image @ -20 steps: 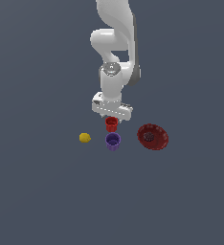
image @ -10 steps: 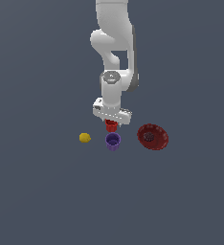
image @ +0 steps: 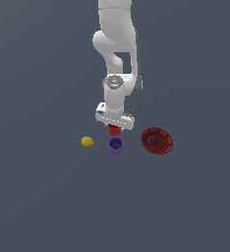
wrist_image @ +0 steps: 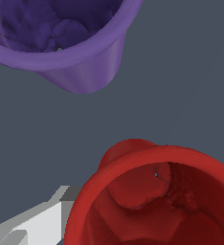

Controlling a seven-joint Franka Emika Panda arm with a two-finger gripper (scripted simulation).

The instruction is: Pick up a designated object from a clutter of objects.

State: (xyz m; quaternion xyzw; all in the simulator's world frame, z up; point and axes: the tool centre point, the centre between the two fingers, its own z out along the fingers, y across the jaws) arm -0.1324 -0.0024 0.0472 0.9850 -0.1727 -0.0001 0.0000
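The white hand (image: 114, 121) is sitting low over the glossy, tapered red cup (image: 114, 130); its grip cannot be told. The cup is standing just behind the purple cup (image: 116, 145) on the matte grey tabletop (image: 48, 197).

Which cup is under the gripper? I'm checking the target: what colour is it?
Bright red cup, clearest in the wrist view.

The white arm (image: 118, 54) comes down from the top of the exterior view, bends at a rounded elbow and drops its wrist (image: 115, 96) nearly straight down. The gripper (image: 114, 129) hangs low at its end — fingers pointing down beneath the wide white hand block. In the wrist view only one pale finger (wrist_image: 35, 222) shows; how wide the jaws stand cannot be told.
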